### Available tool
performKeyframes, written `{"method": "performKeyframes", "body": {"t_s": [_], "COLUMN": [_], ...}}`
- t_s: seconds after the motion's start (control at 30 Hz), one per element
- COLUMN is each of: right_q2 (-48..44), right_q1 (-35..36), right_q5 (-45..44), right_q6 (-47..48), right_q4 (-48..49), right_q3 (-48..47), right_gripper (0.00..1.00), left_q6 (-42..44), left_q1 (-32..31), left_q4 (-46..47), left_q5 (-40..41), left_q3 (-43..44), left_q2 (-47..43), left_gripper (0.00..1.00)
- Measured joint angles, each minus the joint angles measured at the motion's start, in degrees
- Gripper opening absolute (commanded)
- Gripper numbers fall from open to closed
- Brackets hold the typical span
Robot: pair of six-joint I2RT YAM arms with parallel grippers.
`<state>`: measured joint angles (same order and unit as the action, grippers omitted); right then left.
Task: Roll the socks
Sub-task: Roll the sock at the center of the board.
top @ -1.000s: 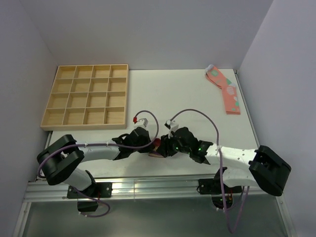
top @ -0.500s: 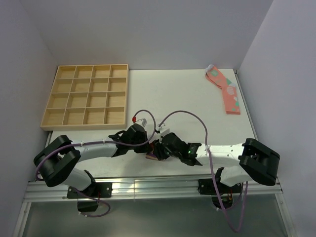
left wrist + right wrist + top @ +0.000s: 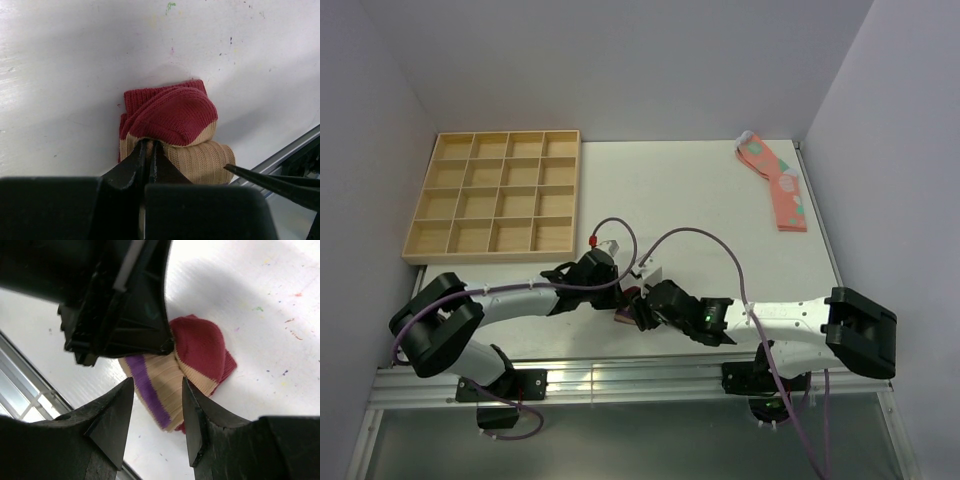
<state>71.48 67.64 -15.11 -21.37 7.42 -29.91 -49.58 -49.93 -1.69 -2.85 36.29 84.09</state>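
Socks first: where is the red-and-tan sock bundle (image 3: 175,132)?

— It lies on the surface at the middle of the near edge. From above, the two arms meet over it and hide nearly all of it.

— What about the left claw (image 3: 148,146)?

— It is narrow, with the tips almost together at the fold where the red toe meets the tan ribbing. A thin layer of tan sits between them. The claw's own body hides how much cloth it has.

— And the right claw (image 3: 157,382)?

— It is wide, and the bundle shows in the gap between its spread fingers. I cannot tell if they touch it. The left claw blocks part of the bundle there. A purple stripe (image 3: 150,399) shows in that view.

— Is there anything else?

— A pink sock pair (image 3: 775,185) lies flat at the far right corner. A wooden tray (image 3: 495,195) sits at the far left corner. Both are well apart from the claws.
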Motion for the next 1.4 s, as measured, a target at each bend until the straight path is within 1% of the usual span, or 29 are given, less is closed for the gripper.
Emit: {"method": "performKeyframes", "body": {"t_s": [0.23, 0.77, 0.93, 1.17, 1.4], "right_q2": [3.2, 10.2, 13.1, 15.7, 16.5], "right_q1": [2.9, 5.2, 6.1, 6.5, 6.2], "right_q5": [-2.0, -7.8, -8.4, -9.8, -10.3], "right_q6": [1.7, 1.7, 3.3, 3.3, 1.9], "right_q4": [-1.8, -4.4, -5.6, -8.0, -8.1], "right_q3": [-0.9, -5.3, -7.7, -10.3, -10.7], "right_gripper": [0.51, 0.51, 0.51, 0.58, 0.59], "left_q6": [0.8, 2.3, 3.4, 4.2, 4.4], "left_q1": [0.1, 2.2, 3.1, 3.7, 3.8], "left_q4": [-1.3, -3.5, -5.4, -7.2, -7.0], "left_q5": [-0.5, -4.2, -5.9, -7.1, -7.5], "left_q3": [1.3, 3.5, 5.5, 7.3, 7.3], "left_q2": [0.9, 2.7, 4.4, 5.9, 6.0], "left_gripper": [0.00, 0.00, 0.01, 0.00, 0.00]}}
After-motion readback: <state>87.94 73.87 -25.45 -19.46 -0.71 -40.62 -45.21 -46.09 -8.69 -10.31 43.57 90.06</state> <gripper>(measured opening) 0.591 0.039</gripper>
